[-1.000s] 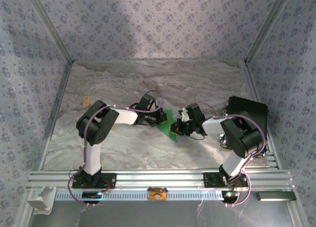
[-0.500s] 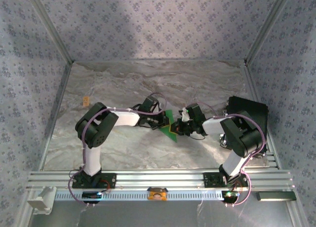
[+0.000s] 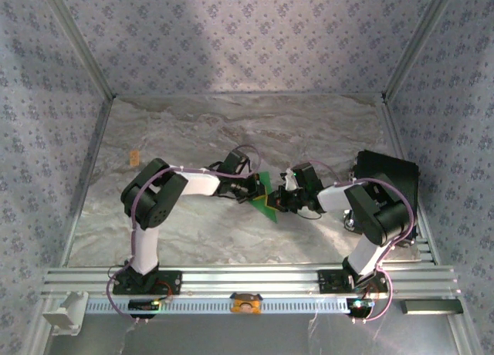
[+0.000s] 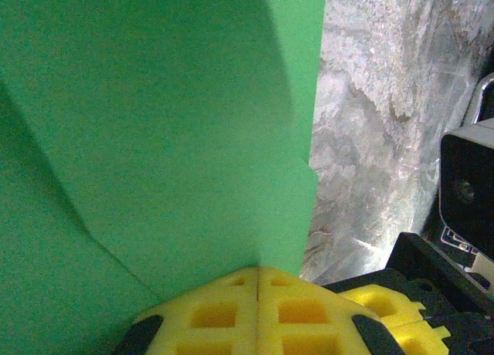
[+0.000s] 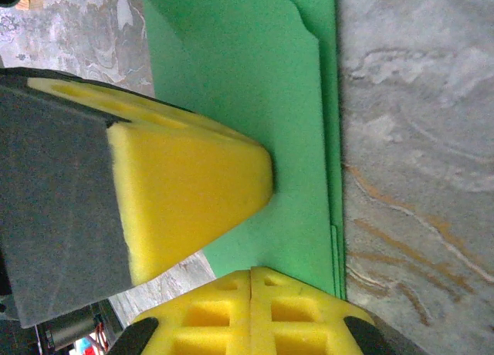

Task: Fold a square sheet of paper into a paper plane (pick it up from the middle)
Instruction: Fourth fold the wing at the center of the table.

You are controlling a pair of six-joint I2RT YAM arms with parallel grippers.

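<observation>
The green sheet of paper point(image 3: 267, 204) lies flat on the marble table between the two arms, folded into layers with a diagonal crease point(image 4: 154, 123) and stacked edges along one side point(image 5: 255, 85). My left gripper point(image 3: 258, 191) is shut, its yellow tip point(image 4: 258, 270) resting on the paper's left part. My right gripper point(image 3: 279, 200) is shut too, its tip point(image 5: 252, 272) down on the paper's near edge. The left gripper's yellow pad point(image 5: 193, 193) presses on the paper right beside it. Only the right pair of jaws has paper between them that I can see.
A black box point(image 3: 386, 176) stands at the right behind the right arm. A small orange block point(image 3: 133, 156) lies far left on the table. The right gripper's black body point(image 4: 467, 185) sits close to the left gripper. An aluminium rail point(image 3: 247, 278) runs along the near edge.
My left gripper has slid to the right over the paper, closer to the right gripper. The right arm has kept its place.
</observation>
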